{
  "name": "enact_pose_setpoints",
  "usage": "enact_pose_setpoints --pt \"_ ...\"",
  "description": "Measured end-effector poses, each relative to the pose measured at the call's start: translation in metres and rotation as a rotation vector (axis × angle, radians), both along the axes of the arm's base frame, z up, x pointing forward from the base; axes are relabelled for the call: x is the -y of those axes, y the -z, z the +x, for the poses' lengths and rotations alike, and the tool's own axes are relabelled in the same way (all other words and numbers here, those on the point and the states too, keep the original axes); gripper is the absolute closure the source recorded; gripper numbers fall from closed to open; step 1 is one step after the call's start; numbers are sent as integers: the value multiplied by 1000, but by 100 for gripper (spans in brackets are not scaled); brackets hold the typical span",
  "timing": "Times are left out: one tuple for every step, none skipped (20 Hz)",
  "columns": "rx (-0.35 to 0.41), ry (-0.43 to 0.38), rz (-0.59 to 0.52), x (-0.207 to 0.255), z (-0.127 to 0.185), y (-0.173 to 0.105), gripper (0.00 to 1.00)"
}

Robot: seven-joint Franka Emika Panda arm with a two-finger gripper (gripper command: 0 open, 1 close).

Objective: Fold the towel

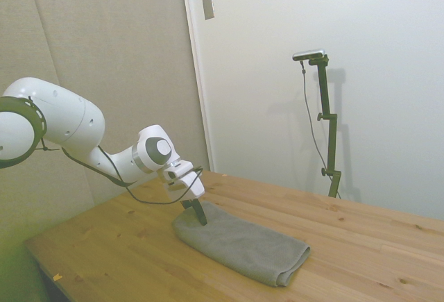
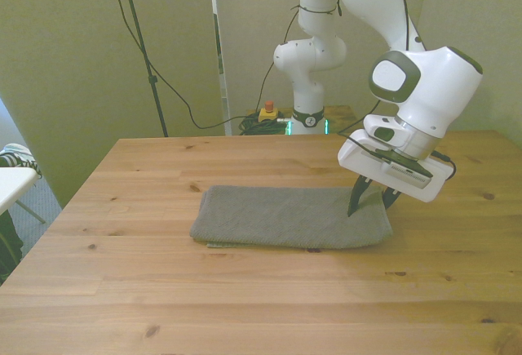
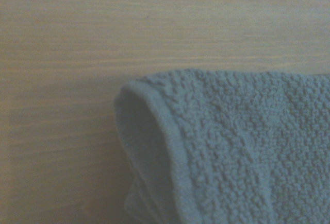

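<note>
Front view: gripper (image 2: 373, 197) spread open, fingers straddling end of towel (image 2: 289, 217) at front view's right, towel lying flat on worktop (image 2: 245, 306). Risk: thick layered edge, jaws may pinch top layer only, fold skews

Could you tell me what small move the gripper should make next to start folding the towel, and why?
Probably close on the corner. The gripper sits open at the end of the towel on the front view's right, fingers straddling its layered edge, and nothing is lifted yet.
</note>
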State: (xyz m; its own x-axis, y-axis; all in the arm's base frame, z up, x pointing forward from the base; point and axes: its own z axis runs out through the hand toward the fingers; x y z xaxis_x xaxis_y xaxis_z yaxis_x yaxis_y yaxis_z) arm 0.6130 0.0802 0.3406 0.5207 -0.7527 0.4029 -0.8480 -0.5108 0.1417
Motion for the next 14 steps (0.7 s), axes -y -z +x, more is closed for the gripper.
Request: enact_pose_setpoints --pt "0 0 0 1 0 0 100" --pt "0 1 1 1 0 0 100" --pt "-1 1 1 2 0 0 100" --pt "0 2 3 3 0 0 100" --pt "3 3 4 4 1 -1 100" --pt "6 4 6 5 1 -3 100" --pt "11 4 8 6 1 -5 100" --pt "19 4 10 7 1 -8 100" --pt "28 3 13 8 2 -13 100" --pt "36 2 16 10 2 -18 100" --pt "45 2 18 13 2 -25 100" --pt "53 1 23 15 2 -32 100" --pt "59 1 30 19 1 -40 100" --pt "67 2 35 23 0 -48 100"
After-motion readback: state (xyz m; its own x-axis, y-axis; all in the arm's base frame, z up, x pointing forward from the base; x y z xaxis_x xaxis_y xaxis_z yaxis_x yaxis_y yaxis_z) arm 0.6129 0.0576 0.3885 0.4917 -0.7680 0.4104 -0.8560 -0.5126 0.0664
